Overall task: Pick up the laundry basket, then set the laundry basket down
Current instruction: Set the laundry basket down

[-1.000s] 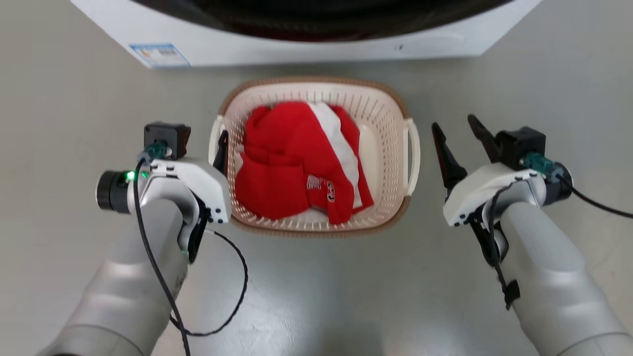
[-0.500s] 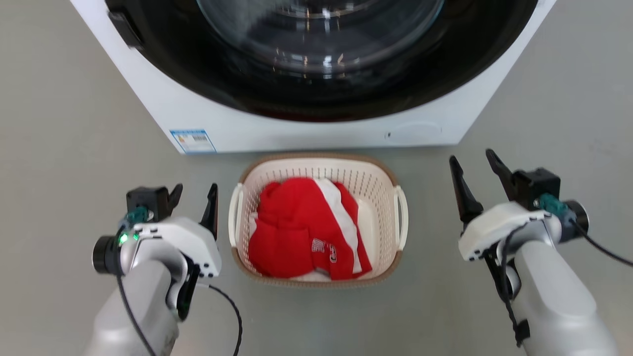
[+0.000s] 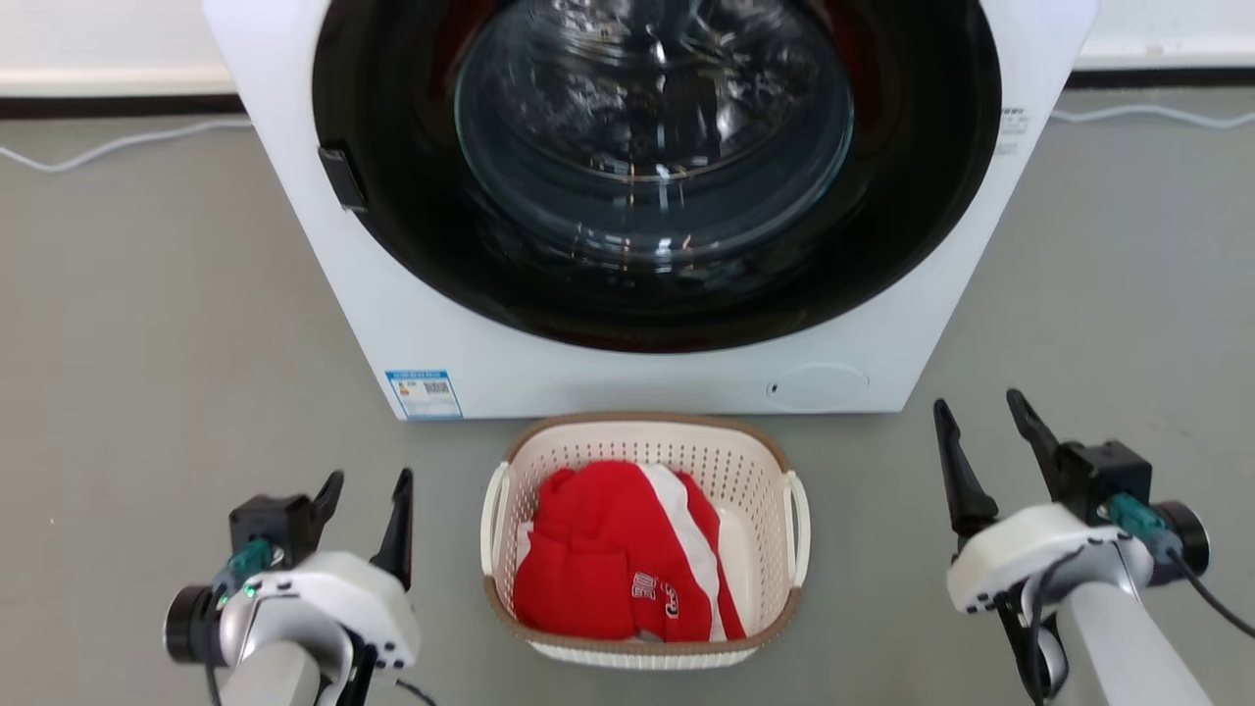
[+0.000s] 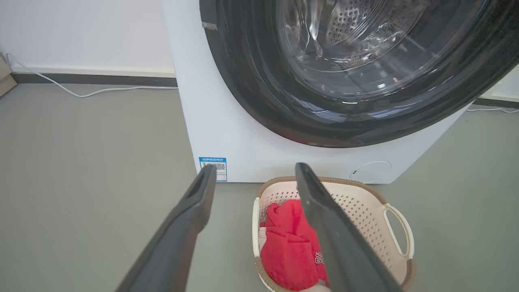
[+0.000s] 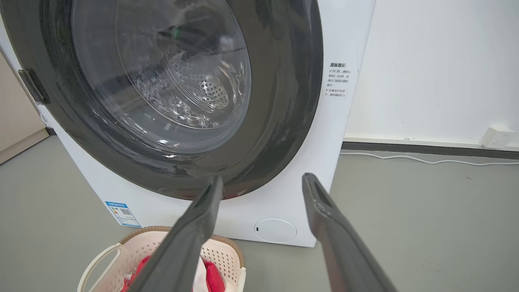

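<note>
Left gripper [image 3: 369, 478]: low at the left of my head view, fingers pointing up and spread wide with nothing between them. It sits near the basket's left side without touching it.
Right gripper [image 3: 978, 400]: low at the right, fingers parted about as wide and just as empty. It stands further from the basket than my left one, well apart from the nearest handle.
Laundry basket [image 3: 627, 453]: upright on the floor between my two grippers, its far rim close to the foot of the machine. Neither gripper has hold of it.
Handles: one white loop on the left side [image 3: 488, 520] and one on the right [image 3: 799, 529], both free.
Red garment [image 3: 608, 559]: heaped inside the basket, with a white stripe and some lettering I cannot read. It leaves a bare strip of the basket at the right.
Floor [image 3: 147, 343]: plain grey, all round the basket.
Washing machine [image 3: 471, 333]: white front-loader directly behind the basket, with its dark round door [image 3: 652, 147] facing me.
Sticker [image 3: 424, 394]: blue-edged label at the machine's lower left corner.
Round flap [image 3: 819, 385]: low on the right of the machine's front.
Cable [image 3: 98, 147]: white, lying on the floor by the far wall.
</note>
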